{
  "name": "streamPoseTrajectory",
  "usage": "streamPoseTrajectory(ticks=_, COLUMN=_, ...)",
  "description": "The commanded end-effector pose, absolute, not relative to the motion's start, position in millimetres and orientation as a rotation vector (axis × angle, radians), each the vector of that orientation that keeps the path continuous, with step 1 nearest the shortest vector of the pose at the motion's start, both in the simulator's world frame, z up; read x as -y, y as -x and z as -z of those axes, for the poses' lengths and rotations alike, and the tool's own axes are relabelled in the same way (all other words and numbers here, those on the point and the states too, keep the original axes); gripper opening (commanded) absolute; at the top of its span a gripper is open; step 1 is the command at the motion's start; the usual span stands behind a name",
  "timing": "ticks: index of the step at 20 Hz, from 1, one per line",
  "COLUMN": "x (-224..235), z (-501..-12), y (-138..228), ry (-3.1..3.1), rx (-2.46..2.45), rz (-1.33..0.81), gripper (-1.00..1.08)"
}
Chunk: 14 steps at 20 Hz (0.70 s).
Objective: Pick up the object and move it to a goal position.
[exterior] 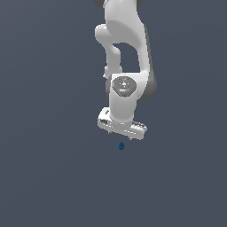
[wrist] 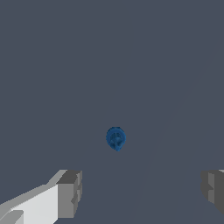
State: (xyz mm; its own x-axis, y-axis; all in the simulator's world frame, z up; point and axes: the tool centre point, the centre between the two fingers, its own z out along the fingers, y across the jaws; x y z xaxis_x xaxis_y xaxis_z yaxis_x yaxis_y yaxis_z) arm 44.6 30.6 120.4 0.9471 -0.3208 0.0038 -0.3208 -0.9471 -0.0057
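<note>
Here, your gripper (exterior: 122,131) hangs at the end of the white arm (exterior: 126,53), pointed down toward the plain grey-blue ground (exterior: 48,177), and it holds nothing. In the wrist view the two fingers (wrist: 70,192) stand far apart with a broad stretch of bare ground between them — the jaws are spread wide and their inner faces touch nothing. One finger shows its grey pad and a length of white body behind it; of the other you only get a grey edge at the border of the picture.

The object (exterior: 121,146) is the small dark blue lump lying on the ground just below the hand in the exterior view, clear of it, with a visible strip of ground between the underside of the hand and the lump. It sits close to under the hand's middle. In the wrist view the object (wrist: 116,138) lies ahead of the fingertips and between their two lines, nearer the finger with the white body than the other — not level with the pads. It looks rounded at one end and tapers to a blunt point at the other, with a paler blue patch on its face.

You cannot judge from these views how far above the ground the fingertips are.
</note>
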Motion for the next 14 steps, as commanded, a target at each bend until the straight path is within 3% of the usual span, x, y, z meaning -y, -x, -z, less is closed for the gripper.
streamPoseTrajectory(ticks=1, x=-34, z=-113, y=-48, ry=3.081, rx=-0.592, rz=0.005, gripper=1.00)
streamPoseTrajectory(ticks=14, x=-42, z=-93, y=-56, ry=3.042, rx=-0.785, rz=0.000, gripper=1.00)
